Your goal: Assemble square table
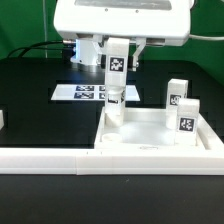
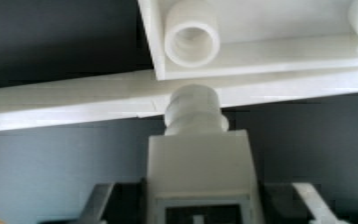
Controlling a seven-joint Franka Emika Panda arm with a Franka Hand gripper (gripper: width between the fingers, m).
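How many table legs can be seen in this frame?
3. One leg is held in the gripper above the tabletop's corner socket; two more legs stand on the tabletop at the exterior view's right. A fourth may be hidden.

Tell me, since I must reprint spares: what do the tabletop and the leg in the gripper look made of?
Tabletop: seemingly rigid white plastic, matte to slightly satin; uniform colour, moulded round socket in the wrist view.
Leg: apparently the same white plastic, with a rounded peg end and a printed black-white tag, held in the gripper. Printed or moulded, I cannot tell.
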